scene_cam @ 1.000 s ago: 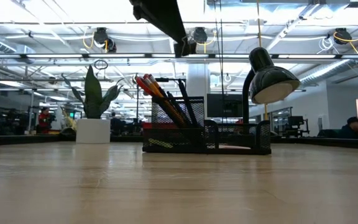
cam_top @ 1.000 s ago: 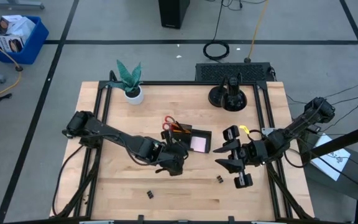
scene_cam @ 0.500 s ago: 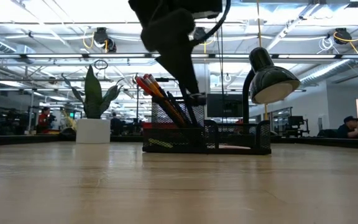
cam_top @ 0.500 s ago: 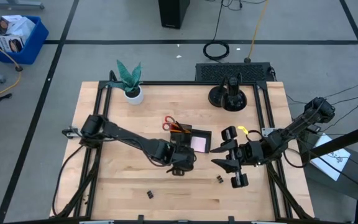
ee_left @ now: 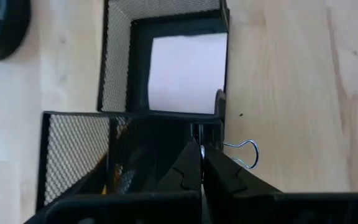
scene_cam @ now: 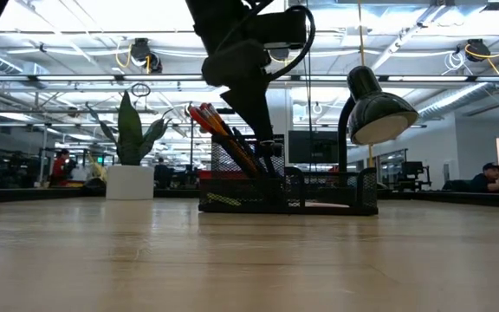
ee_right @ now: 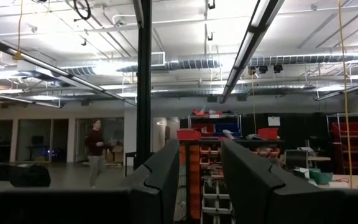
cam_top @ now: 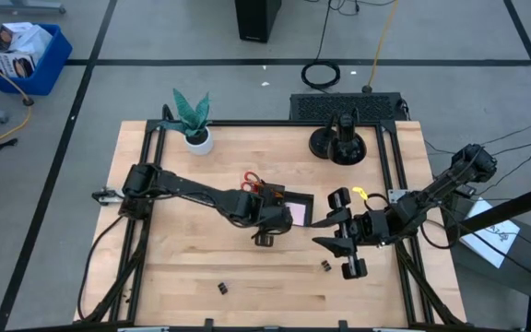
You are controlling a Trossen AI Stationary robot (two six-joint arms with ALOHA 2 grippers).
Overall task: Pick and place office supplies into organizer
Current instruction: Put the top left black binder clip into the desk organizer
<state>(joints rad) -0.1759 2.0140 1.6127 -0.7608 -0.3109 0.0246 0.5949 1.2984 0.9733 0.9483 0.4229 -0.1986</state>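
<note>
On the pale wooden desk [cam_top: 173,267] I count 1 potted green plant in a white pot [cam_top: 193,120], 1 black mesh organizer [cam_top: 289,207] near the middle, and 2 tiny black binder clips lying loose toward the front edge: 1 [cam_top: 221,288] further left, 1 [cam_top: 324,266] further right. In the organizer stand red-handled scissors [cam_top: 250,181] and orange pencils [scene_cam: 219,130], with 1 pale pink sticky-note pad [ee_left: 188,71] flat in the open compartment. A small yellow-green tag is on the right arm by its gripper, and 1 black desk lamp [scene_cam: 372,108] rises behind.

The left gripper [ee_left: 201,158] hangs over the organizer's near wall, its fingers pressed together on the wire handle of a third black binder clip [ee_left: 244,152], which is held in the air over the organizer's edge.

The right gripper [cam_top: 339,244] hovers to the organizer's right, its fingers [ee_right: 160,171] spread apart, holding nothing.
</note>
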